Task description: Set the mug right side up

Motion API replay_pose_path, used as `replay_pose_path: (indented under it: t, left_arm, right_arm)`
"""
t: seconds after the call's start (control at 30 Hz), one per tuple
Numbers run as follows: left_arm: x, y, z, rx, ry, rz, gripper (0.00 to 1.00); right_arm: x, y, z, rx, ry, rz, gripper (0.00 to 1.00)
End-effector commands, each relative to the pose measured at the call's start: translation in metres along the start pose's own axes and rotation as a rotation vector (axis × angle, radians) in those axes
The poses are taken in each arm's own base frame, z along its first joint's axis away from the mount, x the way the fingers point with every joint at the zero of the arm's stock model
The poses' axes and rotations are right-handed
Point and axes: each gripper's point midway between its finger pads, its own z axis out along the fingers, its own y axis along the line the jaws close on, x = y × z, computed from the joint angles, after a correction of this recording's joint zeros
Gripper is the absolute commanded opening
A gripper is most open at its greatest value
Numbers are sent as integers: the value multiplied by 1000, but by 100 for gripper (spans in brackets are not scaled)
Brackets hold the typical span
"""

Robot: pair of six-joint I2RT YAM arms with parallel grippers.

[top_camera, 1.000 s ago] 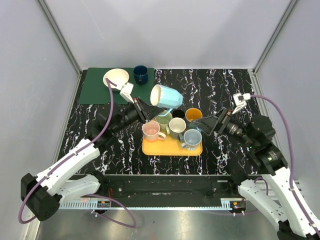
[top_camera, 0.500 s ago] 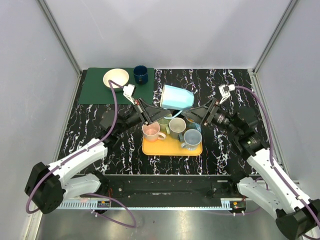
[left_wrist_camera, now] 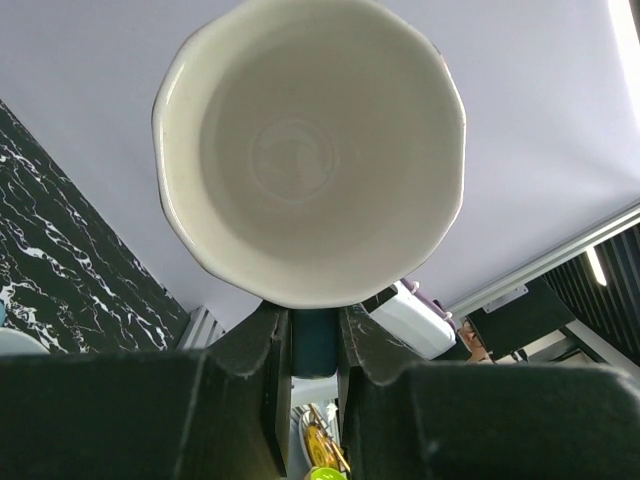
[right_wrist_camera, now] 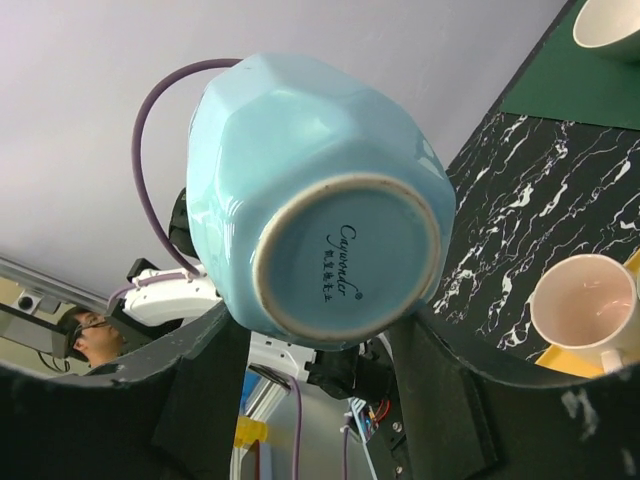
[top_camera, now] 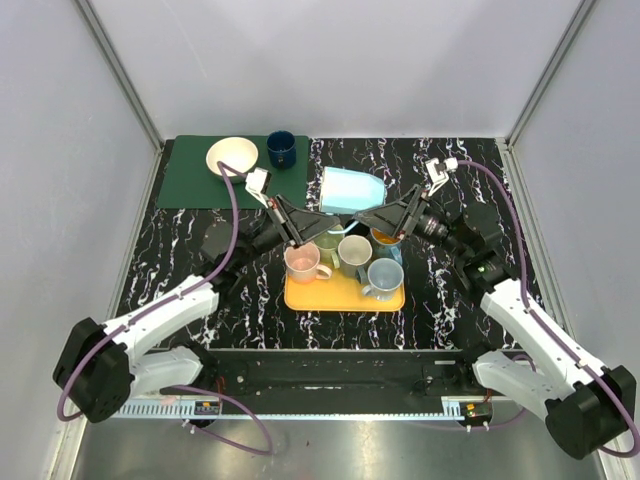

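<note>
A light blue mug (top_camera: 352, 190) hangs in the air above the tray, lying on its side with its mouth to the left and its base to the right. My left gripper (top_camera: 321, 214) is shut on its light blue handle (left_wrist_camera: 315, 345). The left wrist view looks straight into the white inside of the mug (left_wrist_camera: 310, 150). My right gripper (top_camera: 384, 211) is open with one finger on each side of the mug's handle. The right wrist view shows the printed underside of the mug (right_wrist_camera: 335, 255) between the spread fingers of the right gripper (right_wrist_camera: 312, 322).
A yellow tray (top_camera: 340, 296) below holds several upright mugs: pink (top_camera: 300, 262), white (top_camera: 353, 250), grey-blue (top_camera: 384, 274), orange (top_camera: 386, 230) and green (top_camera: 328, 238). A green mat (top_camera: 190, 185) at the back left carries a cream bowl (top_camera: 232, 155) and a dark blue cup (top_camera: 281, 148).
The left gripper has turned the mug from tilted to lying on its side and carried it right. The right gripper has moved left and toward the back until its fingers stand around the mug's handle.
</note>
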Motion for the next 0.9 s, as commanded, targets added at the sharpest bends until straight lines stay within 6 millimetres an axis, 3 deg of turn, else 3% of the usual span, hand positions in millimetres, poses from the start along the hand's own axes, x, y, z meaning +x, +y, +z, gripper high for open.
replay_pose_path:
  t: [0.0, 0.27, 0.7, 0.8, 0.87]
  left_arm:
    - [-2, -56, 0, 213, -11, 64, 0]
    - [5, -55, 12, 212, 10, 58, 0]
    - [28, -52, 24, 222, 73, 32, 0]
    - [30, -51, 24, 223, 81, 30, 0]
    - [31, -49, 23, 223, 84, 26, 0]
  right_arm:
    - [-8, 16, 5, -65, -11, -29, 62]
    - [-8, 13, 9, -63, -1, -19, 59]
    - [-13, 9, 14, -60, -27, -4, 43]
    - [-12, 10, 14, -64, -22, -5, 25]
    - [-12, 9, 15, -60, -17, 1, 4]
